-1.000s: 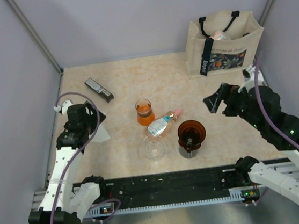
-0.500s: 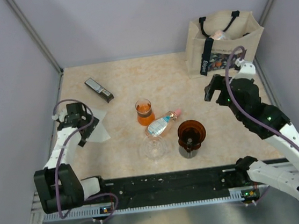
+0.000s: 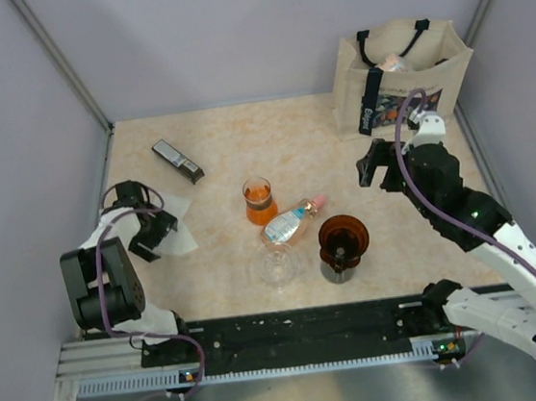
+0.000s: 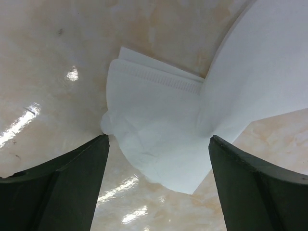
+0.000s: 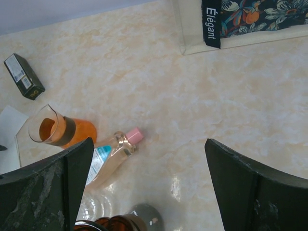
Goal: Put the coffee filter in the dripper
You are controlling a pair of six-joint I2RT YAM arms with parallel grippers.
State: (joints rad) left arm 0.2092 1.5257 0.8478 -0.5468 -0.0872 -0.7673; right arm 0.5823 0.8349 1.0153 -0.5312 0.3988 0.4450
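Beige marbled tabletop [image 3: 271, 142] runs between lavender walls, and my trouble starts at its far left. The left gripper [image 4: 159, 139] hangs low with jaws spread and nothing in them, straddling the coffee filter [image 4: 154, 125], which lies flat on the surface. Paper this thin gives my fingers no edge. If I close too high they will skate over it, and if I press too hard they will crumple it.

Further right, the glass of orange liquid [image 3: 259, 201], a toppled bottle [image 3: 292, 222] and the clear glass cup [image 3: 273, 265] stand in a cluster between the filter and the dripper [image 3: 342, 238]. A low carry could knock any of them, and the orange glass would spill. The clear cup sits just beside the dripper, so a sloppy release could drop the paper in the wrong vessel.

At right, my right gripper [image 5: 148, 144] hovers wide open and empty, near the tote bag [image 3: 399, 74], offering no steadying hold on the dripper.
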